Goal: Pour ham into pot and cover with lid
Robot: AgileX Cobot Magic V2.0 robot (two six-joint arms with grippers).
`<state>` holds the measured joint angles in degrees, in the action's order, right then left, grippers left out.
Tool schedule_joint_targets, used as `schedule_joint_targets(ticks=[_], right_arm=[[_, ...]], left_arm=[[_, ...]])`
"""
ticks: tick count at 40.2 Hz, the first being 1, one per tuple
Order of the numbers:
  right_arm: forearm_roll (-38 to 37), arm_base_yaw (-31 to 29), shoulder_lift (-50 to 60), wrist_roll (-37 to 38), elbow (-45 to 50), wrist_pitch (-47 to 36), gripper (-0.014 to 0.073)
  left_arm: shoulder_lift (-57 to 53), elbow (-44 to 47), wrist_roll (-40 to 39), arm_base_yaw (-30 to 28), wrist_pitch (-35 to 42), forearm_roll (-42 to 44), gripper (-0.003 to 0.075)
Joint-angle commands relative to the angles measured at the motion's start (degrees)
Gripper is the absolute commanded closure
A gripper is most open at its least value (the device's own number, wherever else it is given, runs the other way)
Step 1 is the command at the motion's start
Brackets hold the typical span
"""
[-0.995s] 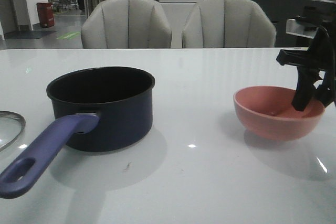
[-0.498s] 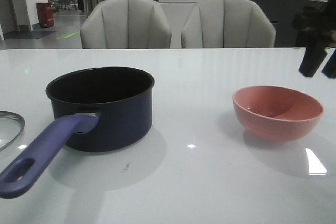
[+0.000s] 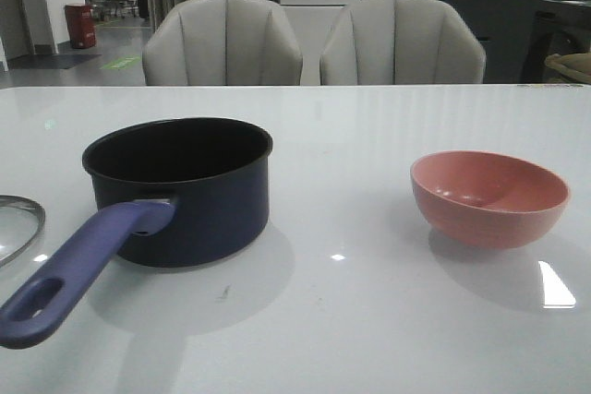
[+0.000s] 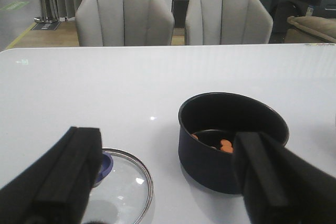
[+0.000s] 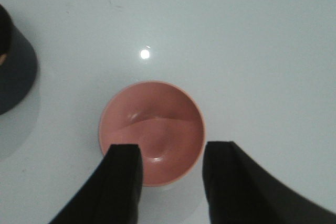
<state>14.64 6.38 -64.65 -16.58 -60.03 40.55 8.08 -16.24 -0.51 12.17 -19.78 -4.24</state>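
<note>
The navy saucepan [image 3: 180, 189] is sitting upright on the white table [image 3: 369, 320], its purple-blue handle [image 3: 78, 269] reaching toward the near edge. Inside it, the left wrist view is showing a few orange-pink ham chunks [image 4: 224, 146] lying on the black bottom. The glass lid [image 4: 122, 188] is lying flat on the table just beside the saucepan, on the handle's side, not covering it; its purple-blue knob [image 4: 105, 163] is partly hidden behind a finger. The left gripper [image 4: 168, 182] is hovering near the saucepan with jaws spread wide, holding nothing. The pink bowl [image 3: 488, 197] is standing well apart from the saucepan and looks empty, though glare is blurring its bottom. The right gripper [image 5: 170, 182] is hanging above the bowl, jaws parted, gripping nothing.
</note>
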Motion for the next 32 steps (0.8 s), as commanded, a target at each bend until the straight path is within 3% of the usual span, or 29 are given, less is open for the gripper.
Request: schedule_joint_targets(ticks=[1,10,23,27,32], right_arm=[[0.78,2.66,8.3,-0.75,3.92,-8.34,0.0193],[0.78,8.25,24.99,-0.7,18.64,-18.21,0.0193],[1.06,10.75,52.57,-0.55,42.12,-32.19,0.0193],[1.06,10.75,57.98,-0.55,47.6,-38.95,0.0193],[1.06,10.75,60.0,-0.55,49.84,-40.14,0.0199]], left_arm=[[0.52,-1.6,-0.02,0.34,4.42,-0.19,0.0167],[0.52,-1.6,-0.02,0.34,4.42,-0.19,0.0167],[0.52,-1.6,-0.02,0.34,4.42,-0.19,0.0167],[0.52,-1.6,-0.02,0.34,4.42,-0.19,0.0167],[0.52,-1.6,-0.02,0.34,4.42,-0.19,0.0167]])
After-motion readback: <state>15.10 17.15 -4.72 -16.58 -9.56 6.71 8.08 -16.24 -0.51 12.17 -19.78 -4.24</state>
